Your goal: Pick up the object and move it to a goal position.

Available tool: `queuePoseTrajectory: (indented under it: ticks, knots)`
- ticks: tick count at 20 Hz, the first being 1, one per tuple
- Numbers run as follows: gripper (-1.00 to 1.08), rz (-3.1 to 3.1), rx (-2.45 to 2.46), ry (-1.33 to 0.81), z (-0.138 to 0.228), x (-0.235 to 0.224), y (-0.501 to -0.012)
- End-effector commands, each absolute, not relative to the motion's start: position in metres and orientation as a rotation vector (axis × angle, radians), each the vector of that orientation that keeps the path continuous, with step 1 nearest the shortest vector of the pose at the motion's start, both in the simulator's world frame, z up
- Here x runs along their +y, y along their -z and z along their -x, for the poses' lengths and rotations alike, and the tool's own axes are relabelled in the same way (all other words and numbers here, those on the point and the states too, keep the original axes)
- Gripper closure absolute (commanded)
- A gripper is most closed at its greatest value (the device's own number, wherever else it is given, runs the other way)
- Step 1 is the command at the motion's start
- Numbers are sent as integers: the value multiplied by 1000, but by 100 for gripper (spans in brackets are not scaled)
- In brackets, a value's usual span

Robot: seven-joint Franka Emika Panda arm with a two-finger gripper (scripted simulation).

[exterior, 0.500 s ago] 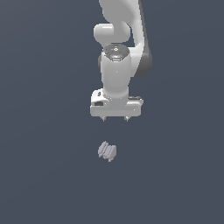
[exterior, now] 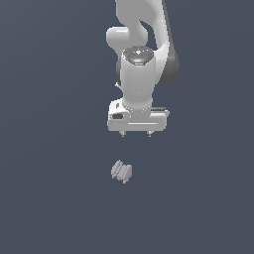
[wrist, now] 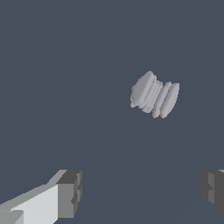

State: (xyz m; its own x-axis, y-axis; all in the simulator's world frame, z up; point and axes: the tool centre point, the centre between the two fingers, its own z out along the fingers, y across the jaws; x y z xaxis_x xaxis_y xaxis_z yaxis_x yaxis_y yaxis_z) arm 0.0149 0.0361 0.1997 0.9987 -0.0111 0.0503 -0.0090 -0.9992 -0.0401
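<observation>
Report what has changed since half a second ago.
Little has moved. The gripper has edged slightly toward the exterior view's right, still open and above the object. Nothing was grasped or released. The object stays where it was on the surface.

The arm (exterior: 144,30) runs off the exterior view's top edge. In the wrist view, the end effector (wrist: 140,192) shows only its fingertips (wrist: 70,192), one cut by the picture's side edge.

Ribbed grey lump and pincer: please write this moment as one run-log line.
phase: approach | pincer: open, holding nothing | ribbed grey lump: apart from pincer, not grasped
</observation>
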Motion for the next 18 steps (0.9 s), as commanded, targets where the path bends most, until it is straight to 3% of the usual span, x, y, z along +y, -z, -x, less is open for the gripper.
queuePoseTrajectory:
  ticks: [1, 18]
  knots:
    - [-92, 3097, 18, 77, -15, 39, -201]
    - [-92, 3103, -277, 67, -32, 31, -185]
